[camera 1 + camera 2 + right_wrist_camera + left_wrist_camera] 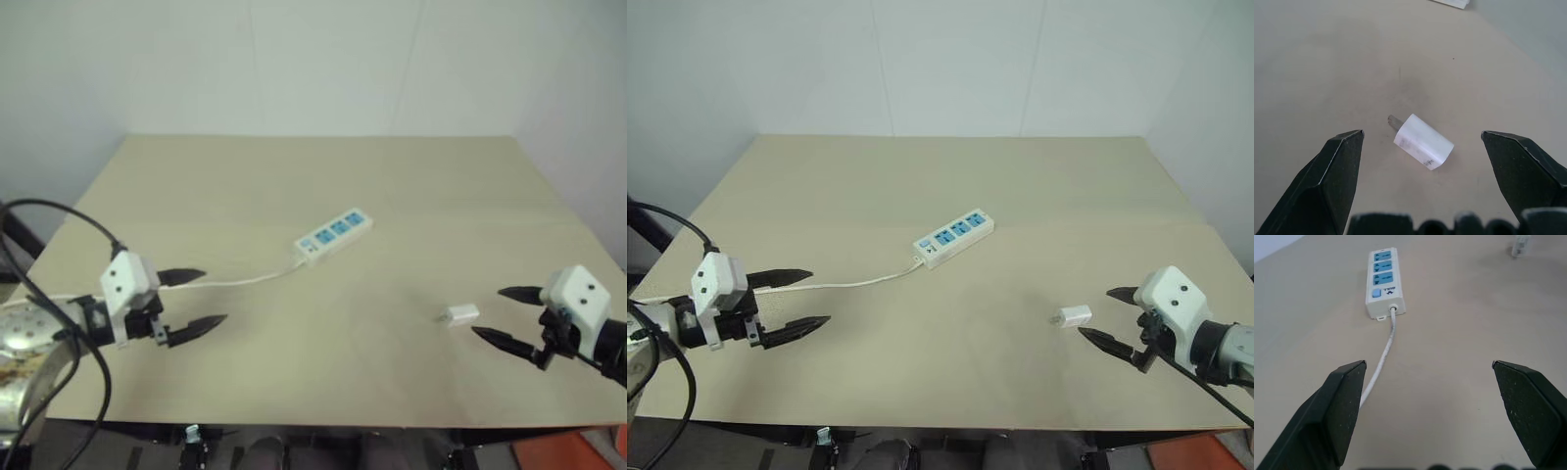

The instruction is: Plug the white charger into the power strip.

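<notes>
The white charger [460,314] lies on its side on the tan table, toward the right front; in the right wrist view the charger [1423,141] sits between and just beyond the fingers, its prongs facing away. My right gripper [502,313] hovers open just right of it, not touching. The power strip [334,235] rests near the table's middle, blue outlets up, its thin white cord [245,281] trailing left. Low over the table's left front, my left gripper [201,299] is open and empty, pointing along the cord toward the power strip [1383,281].
The tan table [323,176] stretches back to a white wall. A black cable [59,215] loops at the left edge beside my left arm. The table's front edge runs just below both grippers.
</notes>
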### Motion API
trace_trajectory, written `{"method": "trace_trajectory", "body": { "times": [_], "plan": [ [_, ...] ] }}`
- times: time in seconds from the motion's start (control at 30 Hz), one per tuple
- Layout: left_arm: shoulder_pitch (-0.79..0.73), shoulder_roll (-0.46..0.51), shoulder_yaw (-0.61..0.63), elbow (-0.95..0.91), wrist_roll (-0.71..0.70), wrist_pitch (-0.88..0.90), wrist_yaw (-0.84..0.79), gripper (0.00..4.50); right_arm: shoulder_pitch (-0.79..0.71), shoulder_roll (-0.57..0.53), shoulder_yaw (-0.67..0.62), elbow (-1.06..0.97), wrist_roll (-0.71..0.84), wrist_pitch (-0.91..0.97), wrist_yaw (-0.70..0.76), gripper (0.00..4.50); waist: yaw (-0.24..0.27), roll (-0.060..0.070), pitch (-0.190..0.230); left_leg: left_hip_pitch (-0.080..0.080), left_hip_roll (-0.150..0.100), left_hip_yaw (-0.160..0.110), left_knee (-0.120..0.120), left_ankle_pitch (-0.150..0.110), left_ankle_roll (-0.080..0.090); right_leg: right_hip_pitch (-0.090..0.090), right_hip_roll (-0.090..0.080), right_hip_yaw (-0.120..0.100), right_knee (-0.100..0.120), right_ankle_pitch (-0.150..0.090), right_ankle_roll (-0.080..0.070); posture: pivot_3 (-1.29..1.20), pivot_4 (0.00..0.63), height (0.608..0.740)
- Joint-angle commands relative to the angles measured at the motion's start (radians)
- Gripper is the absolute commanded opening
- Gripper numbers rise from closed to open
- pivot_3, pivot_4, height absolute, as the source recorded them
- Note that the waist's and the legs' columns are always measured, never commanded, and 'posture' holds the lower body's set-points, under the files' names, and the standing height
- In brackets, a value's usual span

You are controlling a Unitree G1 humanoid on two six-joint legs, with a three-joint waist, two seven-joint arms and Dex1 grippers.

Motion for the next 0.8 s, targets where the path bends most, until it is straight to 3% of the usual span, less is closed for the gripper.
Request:
{"method": "trace_trajectory", "body": {
  "times": [0.03, 0.27, 0.5, 0.6, 0.8],
  "plan": [
    [-0.114, -0.029, -0.1, 0.078, 0.061, -0.005, 0.053, 4.48, -0.028, -0.002, -0.005, -0.021, 0.0, -0.024, -0.017, 4.5, 0.006, 0.0, 0.0, 0.0, 0.0, 0.0, 0.0, 0.0, 0.0, 0.001, 0.0, 0.0, 0.0, 0.0, 0.0, 0.0, 0.15, 0.74],
    [-0.447, -0.204, -0.35, 0.414, 0.242, 0.063, 0.176, 4.48, -0.041, 0.005, 0.007, -0.035, 0.0, -0.021, -0.029, 4.5, 0.008, -0.002, 0.001, -0.001, -0.004, 0.0, 0.0, 0.0, 0.0, 0.0, 0.001, 0.001, -0.001, 0.002, 0.002, 0.0, 0.15, 0.74],
    [-0.595, -0.351, -0.48, 0.702, 0.335, 0.008, 0.149, 4.48, -0.025, 0.008, -0.016, -0.068, 0.003, -0.009, -0.048, 4.5, -0.003, -0.003, 0.001, -0.001, -0.005, 0.002, 0.001, 0.0, 0.0, -0.002, 0.001, 0.003, -0.001, 0.002, 0.002, 0.0, 0.15, 0.74],
    [-0.627, -0.382, -0.515, 0.781, 0.37, 0.005, 0.138, 3.86, -0.019, 0.008, -0.028, -0.084, 0.008, -0.001, -0.053, 4.5, -0.001, -0.003, 0.001, -0.001, -0.004, 0.002, 0.001, 0.0, 0.0, -0.001, 0.001, 0.004, 0.0, 0.002, 0.003, 0.0, 0.15, 0.74],
    [-0.604, -0.384, -0.515, 0.78, 0.375, -0.01, 0.095, 1.88, -0.007, 0.01, -0.037, -0.1, 0.011, 0.009, -0.062, 4.5, 0.0, -0.003, 0.001, 0.0, -0.004, 0.002, 0.001, 0.0, 0.0, -0.001, 0.0, 0.004, -0.001, 0.002, 0.003, 0.0, 0.15, 0.74]
  ]
}}
